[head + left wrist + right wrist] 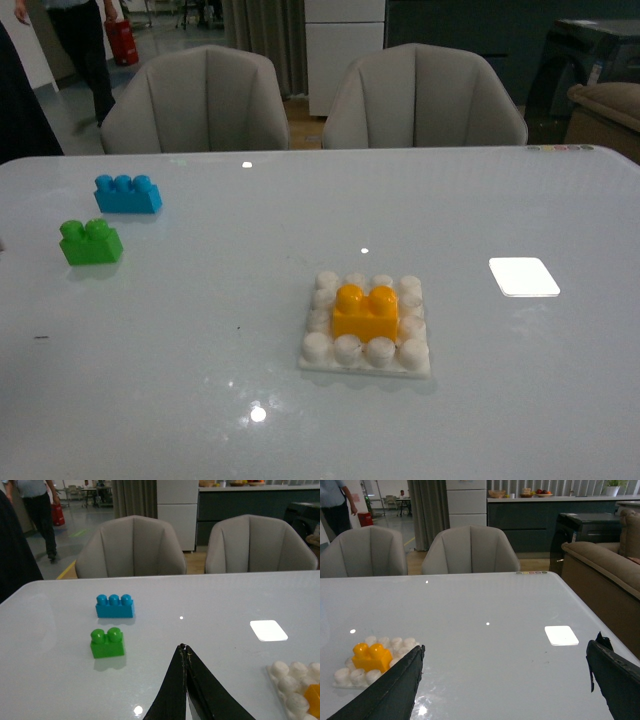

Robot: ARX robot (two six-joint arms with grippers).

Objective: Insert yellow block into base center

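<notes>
The yellow block sits seated on the middle studs of the base on the tabletop; my left gripper is pressed together, my right gripper spread wide, both empty

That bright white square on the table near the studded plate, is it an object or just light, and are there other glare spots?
Front view: the white patch looks flat and stud-less, most likely reflected light on the glossy table; small glints sit near the base holding the yellow block. Left wrist view: the same patch shows. Right wrist view: it shows again, with pinpoint glints.
</notes>
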